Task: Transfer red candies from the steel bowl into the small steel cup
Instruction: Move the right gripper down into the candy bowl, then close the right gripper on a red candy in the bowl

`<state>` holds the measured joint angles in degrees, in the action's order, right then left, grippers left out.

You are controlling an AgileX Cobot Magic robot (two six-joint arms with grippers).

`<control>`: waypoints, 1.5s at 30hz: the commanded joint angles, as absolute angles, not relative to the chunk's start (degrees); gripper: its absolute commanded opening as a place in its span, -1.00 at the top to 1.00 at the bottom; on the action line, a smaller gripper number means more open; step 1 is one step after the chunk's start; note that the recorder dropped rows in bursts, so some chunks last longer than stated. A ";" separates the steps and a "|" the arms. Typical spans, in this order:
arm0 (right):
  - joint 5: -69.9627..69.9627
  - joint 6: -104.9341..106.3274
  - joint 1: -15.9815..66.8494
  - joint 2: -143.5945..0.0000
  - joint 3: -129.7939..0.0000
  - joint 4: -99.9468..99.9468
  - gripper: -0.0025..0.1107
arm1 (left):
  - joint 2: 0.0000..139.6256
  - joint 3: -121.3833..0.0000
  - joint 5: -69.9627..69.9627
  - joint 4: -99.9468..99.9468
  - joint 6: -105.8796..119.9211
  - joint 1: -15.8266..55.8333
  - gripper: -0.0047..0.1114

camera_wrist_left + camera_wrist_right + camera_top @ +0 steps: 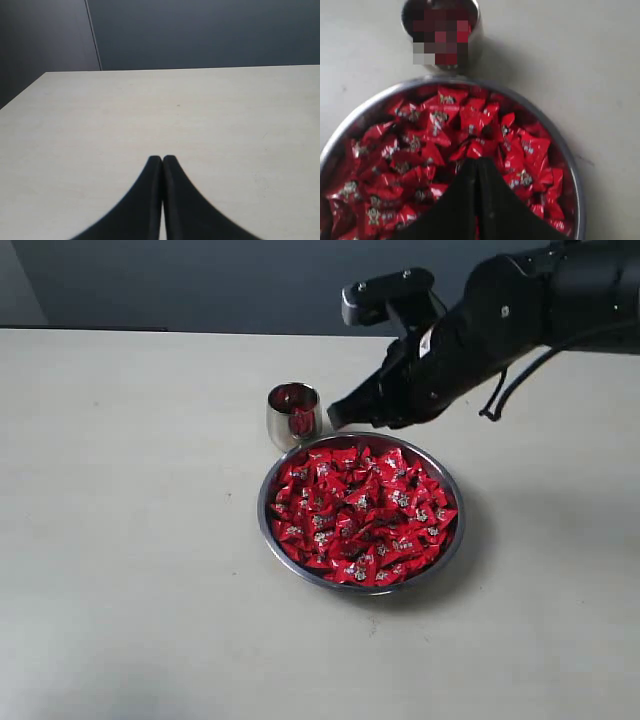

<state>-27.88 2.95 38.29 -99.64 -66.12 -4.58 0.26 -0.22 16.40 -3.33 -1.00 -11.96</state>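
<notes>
Steel cup (293, 417) upright, mouth up, nr bowl (262, 510) rim

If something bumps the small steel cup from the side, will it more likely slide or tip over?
Standing upright and narrow, the small steel cup probably tips if hit near its rim. A low push would likely slide it, as the table looks smooth. It may also knock against the steel bowl close beside it and stop there.
</notes>
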 commanded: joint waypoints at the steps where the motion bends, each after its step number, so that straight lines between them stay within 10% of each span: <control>1: -29.28 2.81 37.99 -98.52 -62.55 -4.01 0.97 | 0.00 0.00 16.30 -3.66 -1.15 -11.65 0.91; 45: -28.21 -1.10 37.99 -106.16 -62.04 7.33 0.97 | 0.00 0.00 16.30 -3.66 -1.15 -11.65 0.91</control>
<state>-28.85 0.00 38.29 -106.25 -60.68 6.86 0.26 -0.22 16.40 -3.33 -1.00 -11.96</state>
